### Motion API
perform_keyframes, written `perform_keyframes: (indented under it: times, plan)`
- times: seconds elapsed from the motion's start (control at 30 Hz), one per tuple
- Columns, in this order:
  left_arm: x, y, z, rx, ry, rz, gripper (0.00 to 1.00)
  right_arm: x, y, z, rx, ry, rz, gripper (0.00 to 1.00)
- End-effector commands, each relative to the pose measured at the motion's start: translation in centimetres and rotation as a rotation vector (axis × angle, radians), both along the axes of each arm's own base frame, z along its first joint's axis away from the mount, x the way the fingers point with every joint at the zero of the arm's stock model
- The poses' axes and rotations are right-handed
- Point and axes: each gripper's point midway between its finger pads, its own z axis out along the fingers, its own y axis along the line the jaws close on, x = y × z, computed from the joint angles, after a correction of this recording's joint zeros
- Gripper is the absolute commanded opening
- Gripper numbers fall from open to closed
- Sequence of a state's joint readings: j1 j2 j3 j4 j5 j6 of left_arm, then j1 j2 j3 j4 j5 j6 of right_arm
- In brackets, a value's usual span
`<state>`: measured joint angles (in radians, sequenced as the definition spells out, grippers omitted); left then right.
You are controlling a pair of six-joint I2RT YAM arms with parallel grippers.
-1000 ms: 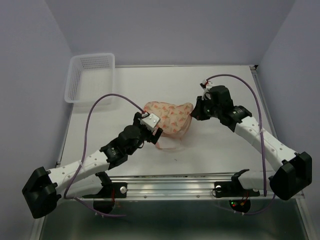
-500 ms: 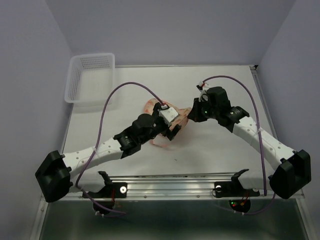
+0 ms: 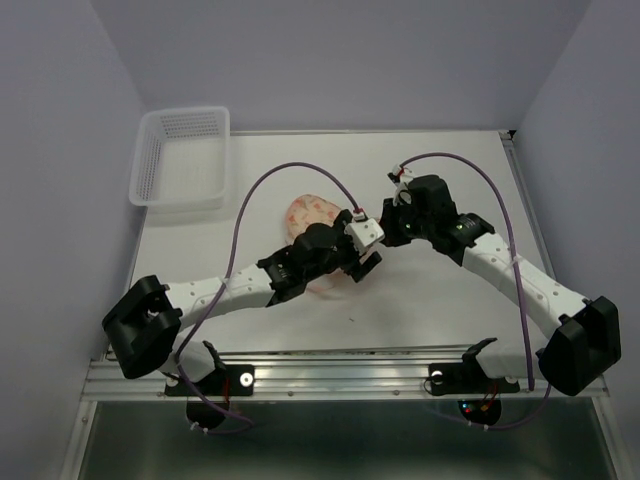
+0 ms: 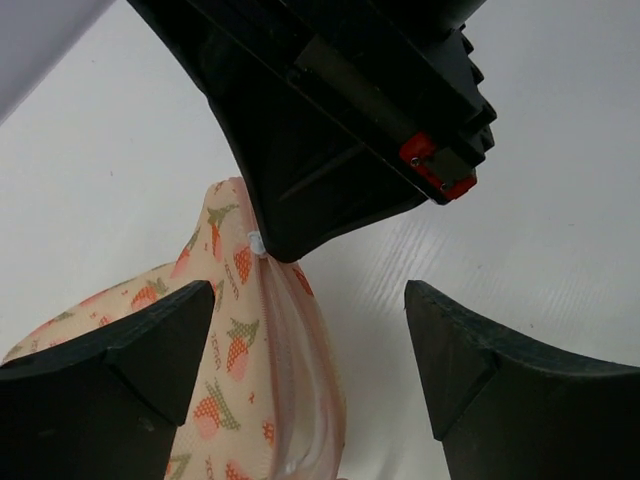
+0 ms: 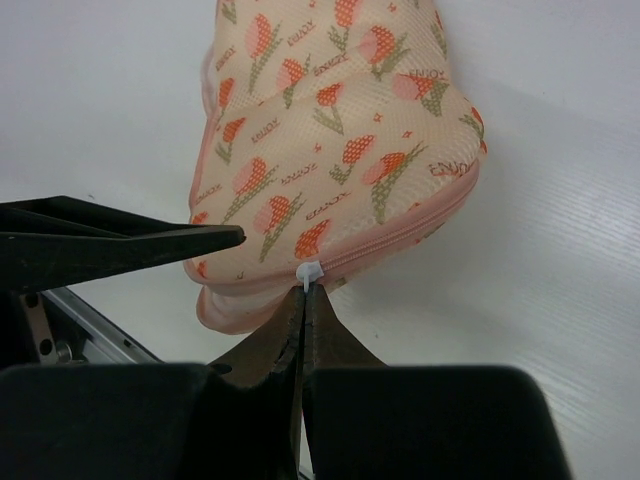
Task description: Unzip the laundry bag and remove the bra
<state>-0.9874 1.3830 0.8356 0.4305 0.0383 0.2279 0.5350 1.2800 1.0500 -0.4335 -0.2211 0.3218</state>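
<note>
The laundry bag [image 5: 340, 150], a peach pouch with orange print and pink zipper edging, lies mid-table, mostly covered by my left arm in the top view [image 3: 308, 212]. My right gripper [image 5: 304, 292] is shut on the small white zipper pull [image 5: 308, 272] at the bag's near end; in the top view the right gripper [image 3: 388, 233] sits at the bag's right end. My left gripper [image 4: 310, 345] stands open just above the same end of the laundry bag [image 4: 235, 370], whose partly parted zipper edge lies between its fingers, close to the left one. The bra is hidden.
A white plastic mesh basket [image 3: 180, 160] stands at the table's far left corner. Both grippers crowd together at the bag's right end; the left gripper's finger [image 5: 120, 250] shows beside the bag in the right wrist view. Purple cables arc over both arms.
My left arm has swung right across the bag until its open gripper reached the right gripper. The right gripper has shifted slightly left, still pinching the zipper pull.
</note>
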Motion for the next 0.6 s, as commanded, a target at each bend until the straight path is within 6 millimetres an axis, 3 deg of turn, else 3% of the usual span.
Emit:
perform_keyframes:
  times: [0.0,0.07,0.13,0.2,0.23,0.27,0.33,0.57]
  plan:
    - [0.3,-0.9,0.9,-0.027,-0.046,-0.015,0.76,1.0,1.2,2.7,0.058,-0.081,0.011,0.01]
    - [0.4,-0.9,0.0,-0.012,-0.035,-0.010,0.66,1.0,1.2,2.9,0.062,-0.084,0.013,0.01]
    - [0.6,-0.6,-0.8,0.003,-0.028,0.010,0.63,0.9,1.3,2.8,0.065,-0.080,0.016,0.01]
    - [0.8,-0.3,-1.1,0.008,-0.027,0.026,0.50,0.8,1.2,2.8,0.065,-0.080,0.016,0.01]
    - [1.1,0.0,-1.3,0.015,-0.031,0.050,0.29,0.8,1.2,2.8,0.064,-0.081,0.017,0.01]
    - [1.1,0.2,-1.3,0.016,-0.034,0.055,0.15,0.8,1.1,2.8,0.063,-0.081,0.016,0.01]
    - [1.1,0.5,-1.6,0.027,-0.034,0.065,0.00,0.8,1.0,2.7,0.059,-0.084,0.012,0.01]
    - [0.0,3.2,-2.7,0.055,-0.030,0.087,0.00,1.5,-0.8,1.8,-0.012,-0.114,-0.067,0.01]
